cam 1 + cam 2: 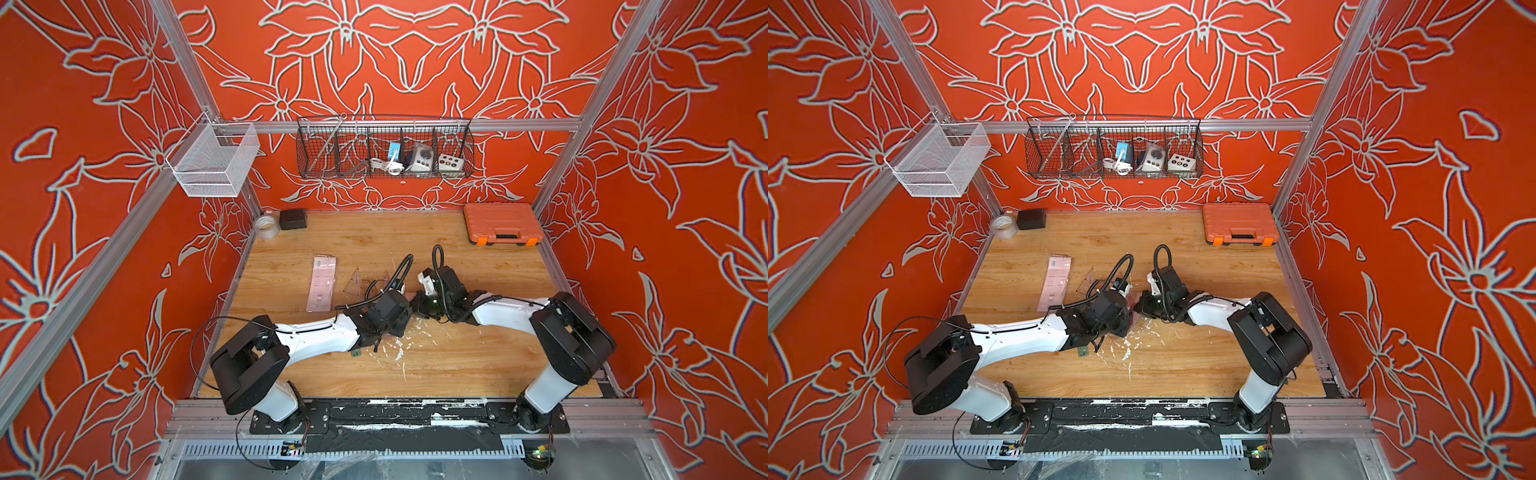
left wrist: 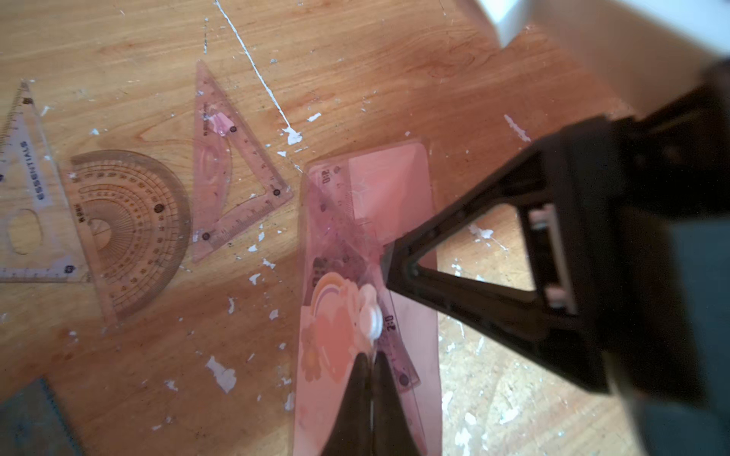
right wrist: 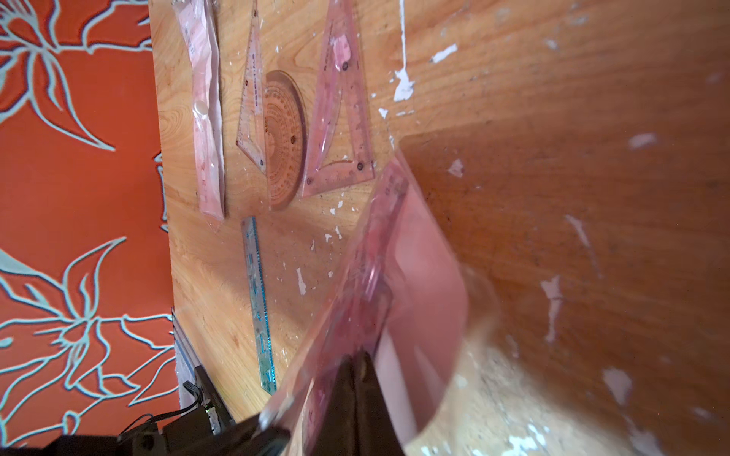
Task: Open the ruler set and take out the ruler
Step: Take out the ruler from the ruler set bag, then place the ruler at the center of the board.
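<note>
The left pincer (image 2: 371, 357) is clamping one end of the pink ruler set (image 2: 395, 177) near the tabletop's (image 1: 374, 241) middle. The right pincer (image 3: 357, 358) is pinching its side, with the ruler (image 2: 339, 189) sitting inside.

Left gripper (image 2: 371, 357), right gripper (image 3: 357, 360): both clamped.

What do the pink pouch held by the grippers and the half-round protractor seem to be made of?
Pink pouch: probably thin, glossy plastic film; it curves and the ruler shows through. Protractor: likely rigid, transparent plastic; the table shows through its printed scale.
</note>
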Available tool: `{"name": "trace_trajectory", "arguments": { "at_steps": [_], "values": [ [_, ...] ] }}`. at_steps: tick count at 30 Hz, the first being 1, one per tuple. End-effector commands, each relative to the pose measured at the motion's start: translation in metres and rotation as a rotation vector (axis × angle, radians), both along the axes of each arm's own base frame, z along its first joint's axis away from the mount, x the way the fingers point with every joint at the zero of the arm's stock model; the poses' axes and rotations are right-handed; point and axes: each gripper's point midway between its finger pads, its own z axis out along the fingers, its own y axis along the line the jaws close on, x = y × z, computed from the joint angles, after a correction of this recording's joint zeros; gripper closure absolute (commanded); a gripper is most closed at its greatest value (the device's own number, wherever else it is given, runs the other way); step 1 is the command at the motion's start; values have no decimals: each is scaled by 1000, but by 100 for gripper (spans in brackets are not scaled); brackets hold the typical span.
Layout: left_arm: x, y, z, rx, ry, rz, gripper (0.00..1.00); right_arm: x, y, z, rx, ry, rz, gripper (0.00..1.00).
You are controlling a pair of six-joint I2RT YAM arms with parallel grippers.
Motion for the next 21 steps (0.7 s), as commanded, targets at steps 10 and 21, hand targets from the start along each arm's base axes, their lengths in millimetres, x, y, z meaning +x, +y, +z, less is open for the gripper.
{"name": "trace_trajectory", "arguments": {
  "at_steps": [10, 21],
  "values": [
    [4, 4, -6, 41, 5, 43, 100, -12, -34, 39, -63, -80, 19, 100],
    [4, 0, 1, 18, -3, 23, 100, -14, -93, 84, -50, -186, -34, 100]
  ]
}}
